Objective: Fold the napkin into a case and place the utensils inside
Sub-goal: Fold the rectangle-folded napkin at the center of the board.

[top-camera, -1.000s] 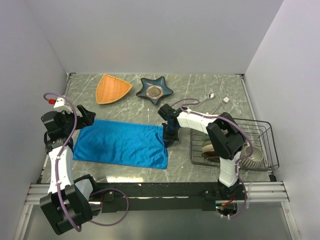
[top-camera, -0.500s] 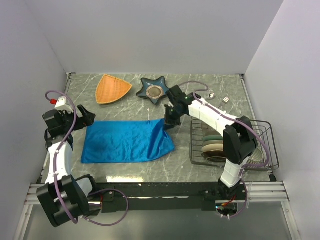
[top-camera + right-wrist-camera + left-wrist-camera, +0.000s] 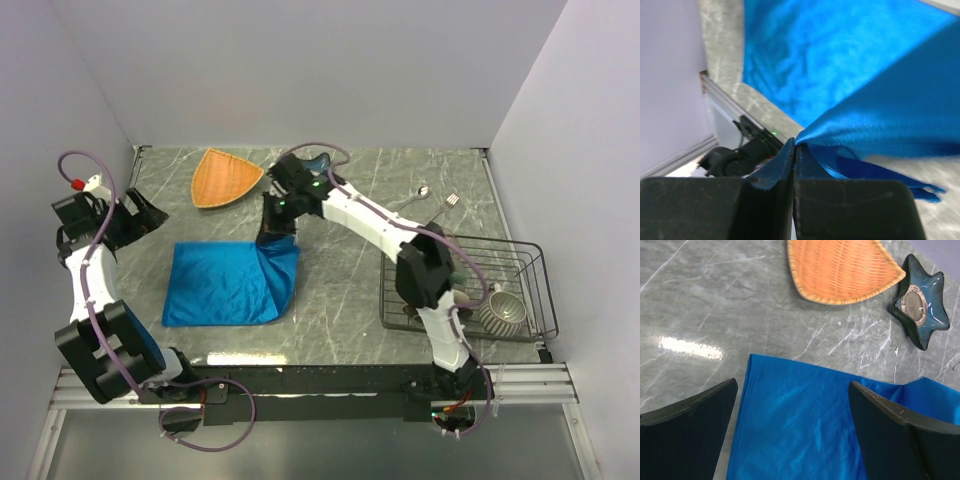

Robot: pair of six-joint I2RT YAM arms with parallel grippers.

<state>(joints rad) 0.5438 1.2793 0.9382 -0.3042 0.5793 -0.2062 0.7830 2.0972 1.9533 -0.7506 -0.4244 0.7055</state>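
A grey marbled table (image 3: 350, 290) is carrying everything. The bright blue, slightly shiny square cloth napkin (image 3: 225, 285) is lying on the left half of the table. Most of it is resting flat, while its right part is being lifted and drawn over toward the left, so that side is standing up in a darker fold.

The right arm is reaching far across the table. The right gripper (image 3: 272, 232) is pinching the raised far-right edge of the napkin. In the right wrist view its fingers (image 3: 770, 175) are pressing tightly together on a peak of the blue cloth (image 3: 840, 50).

The left gripper (image 3: 150, 212) is hovering off the far-left corner of the napkin. Its dark fingers (image 3: 690, 410) are spread wide with nothing between them, and the cloth's far-left corner (image 3: 805, 425) is showing below the gap.

A black wire dish rack (image 3: 520, 265) is sitting at the right edge of the table, with a ridged metal bowl (image 3: 503, 310) inside it. An orange woven triangular dish (image 3: 225, 177) is lying at the far side, beyond the napkin. Just beside it is a dark blue star-shaped dish (image 3: 920, 302), which the right arm is largely covering in the top view.

The utensils are lying bare on the table, far right, just beyond the rack and well apart from the napkin. They are a small silver metal spoon (image 3: 420, 192) and a small silver metal fork (image 3: 447, 203).
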